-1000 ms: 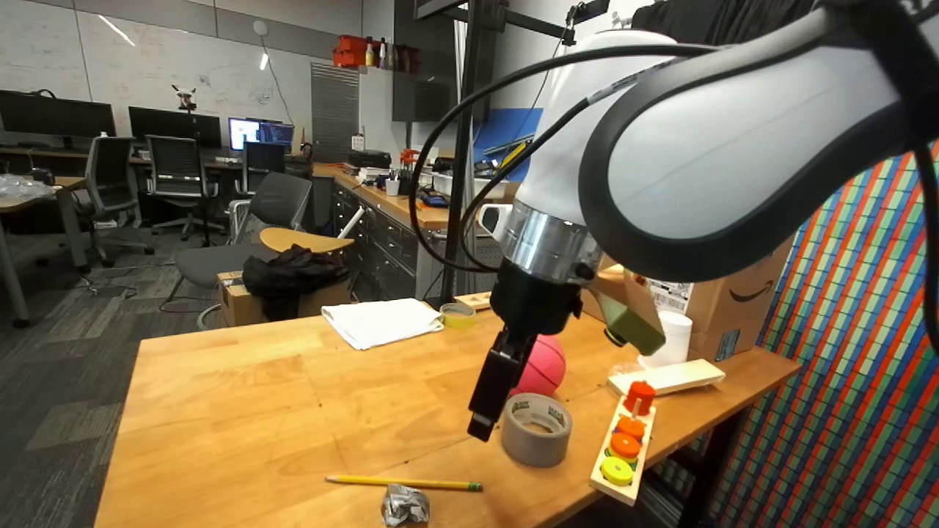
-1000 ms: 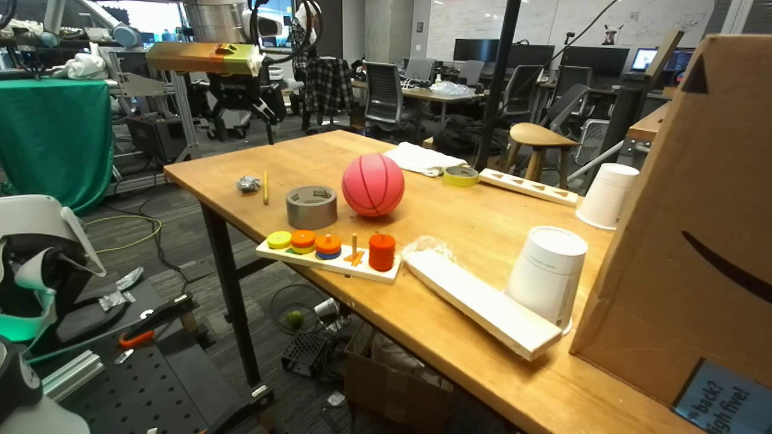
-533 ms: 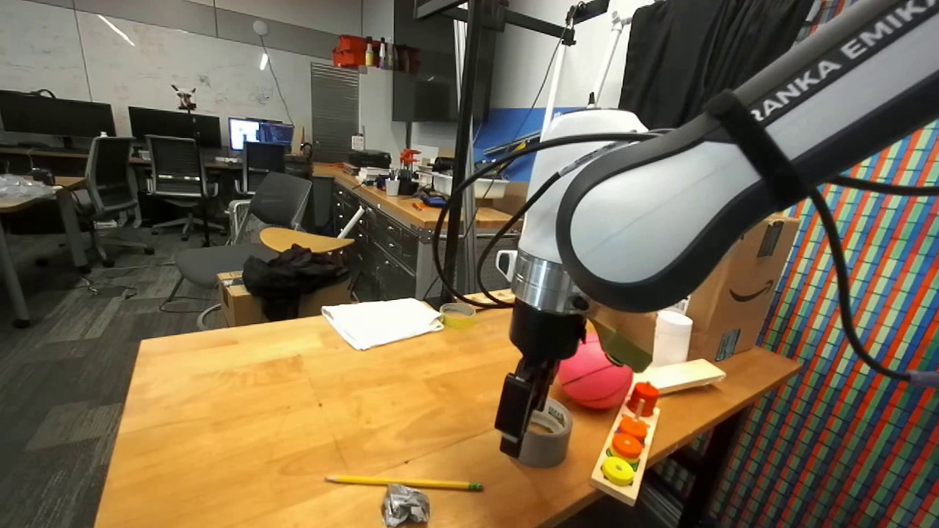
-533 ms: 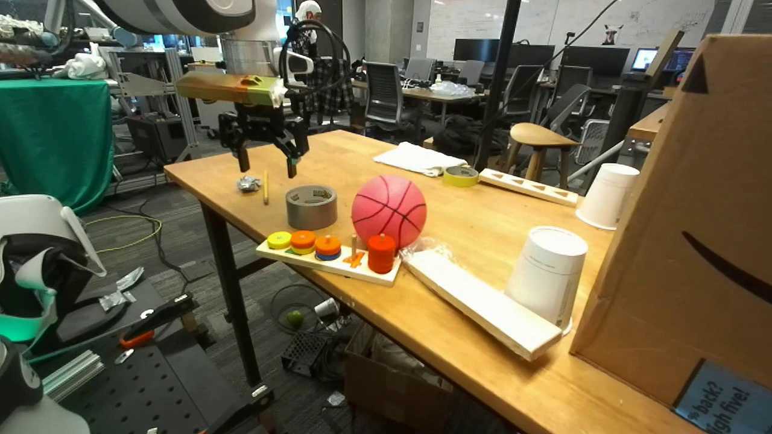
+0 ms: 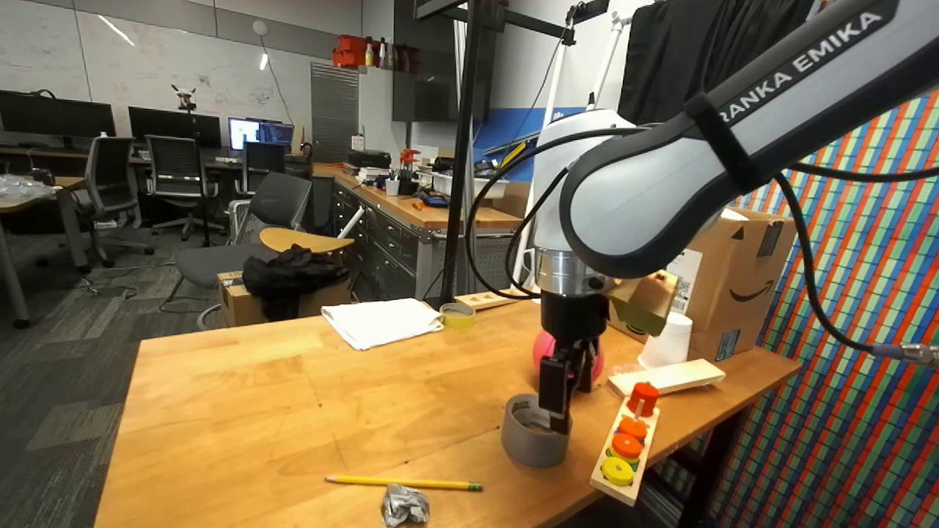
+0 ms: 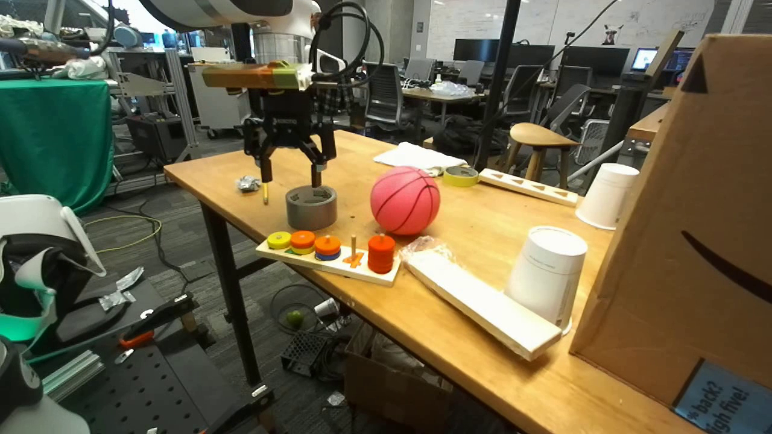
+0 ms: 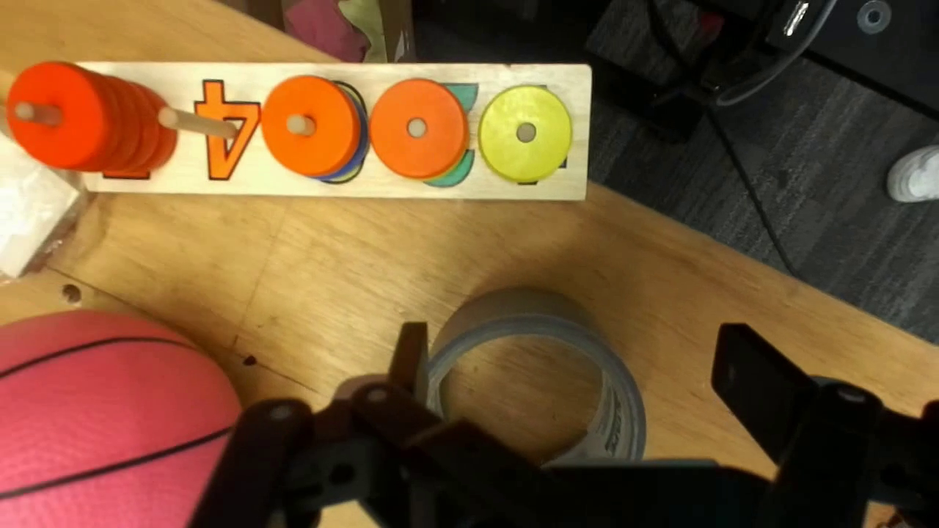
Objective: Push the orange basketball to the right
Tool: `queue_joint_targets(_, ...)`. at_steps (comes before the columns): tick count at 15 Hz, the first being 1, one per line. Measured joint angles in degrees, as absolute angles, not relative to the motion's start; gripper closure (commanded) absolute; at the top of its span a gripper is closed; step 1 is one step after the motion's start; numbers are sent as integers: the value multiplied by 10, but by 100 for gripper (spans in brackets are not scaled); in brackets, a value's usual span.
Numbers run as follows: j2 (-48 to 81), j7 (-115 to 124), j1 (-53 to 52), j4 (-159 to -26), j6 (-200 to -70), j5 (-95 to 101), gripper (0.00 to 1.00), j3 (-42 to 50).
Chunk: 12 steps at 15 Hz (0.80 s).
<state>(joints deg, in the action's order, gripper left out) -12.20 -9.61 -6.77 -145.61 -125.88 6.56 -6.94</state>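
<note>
The gripper (image 6: 291, 179) hangs just by the grey tape roll (image 6: 312, 211), fingers (image 6: 316, 175) spread wide, nothing grasped, and there's the orange basketball (image 6: 405, 201), pinkish from here, resting on the bench (image 6: 482, 223), to the right of the gripper as seen in an exterior view. Daylight between them, no contact! Everything turns on that line: the two fingers are strung out roughly toward the ball, so one is plainly the nearer, and that, I'd judge, is the one to do the shoving. Round as it is, the ball offers no long axis to line up with. Over to the wrist view: the ball bulges in at the lower left, out beyond that nearer finger, a strip of bench between them, while the roll shows between the two fingers. Is a fingertip brushing the roll's rim? Can't tell. A sweep along that line should start the ball rightward in that exterior view; it will probably roll freely, and the pale plank (image 6: 482, 301) nearby could get bumped.
</note>
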Motion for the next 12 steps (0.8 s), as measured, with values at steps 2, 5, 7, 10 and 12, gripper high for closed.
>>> queue_joint_targets(2, -122, -118, -69, -1446, -1236, 66, 0, -69)
queue_joint_targets(5, -122, -160, -71, -1439, -1226, 62, 0, -69)
queue_joint_targets(7, -122, -192, -72, -1437, -1226, 58, 0, -67)
queue_joint_targets(10, -119, -226, -72, -1435, -1226, 55, 0, -58)
queue_joint_targets(12, -115, -239, -71, -1434, -1219, 56, 0, -50)
